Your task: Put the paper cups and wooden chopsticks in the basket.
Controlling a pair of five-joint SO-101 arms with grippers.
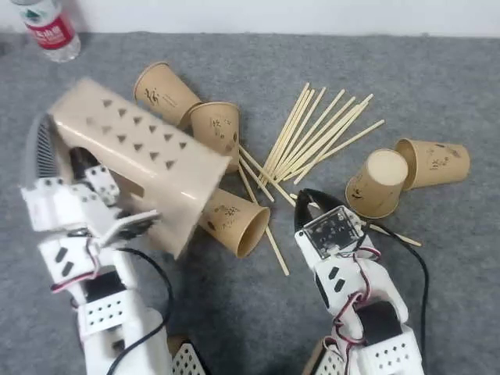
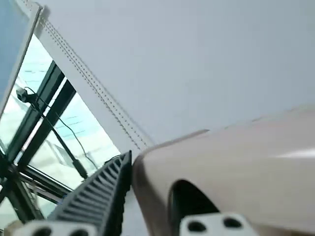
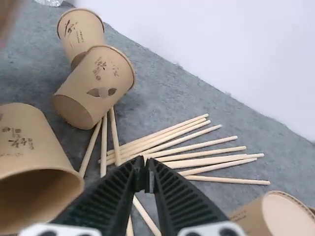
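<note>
High view: a grey fuzzy bench (image 1: 453,266) meets a white wall (image 1: 312,16). Left tool (image 1: 66,156) grips the tipped basket (image 1: 137,152). Right tool (image 3: 145,164) is closed, empty, chopsticks (image 3: 197,152) just ahead.

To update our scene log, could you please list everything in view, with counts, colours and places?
paper cups: five, brown; two beyond the basket, one beneath it, two at right.
wooden chopsticks: many, pale wood, fanned out mid-mat.
basket: one, beige, lifted and tilted at left.
bottle: one, clear with a red label, far left corner.
mat: one, grey, covering the table.
left gripper: black fingers, shut on the basket's end.
right gripper: black fingers, shut and empty, over the chopsticks.
</note>
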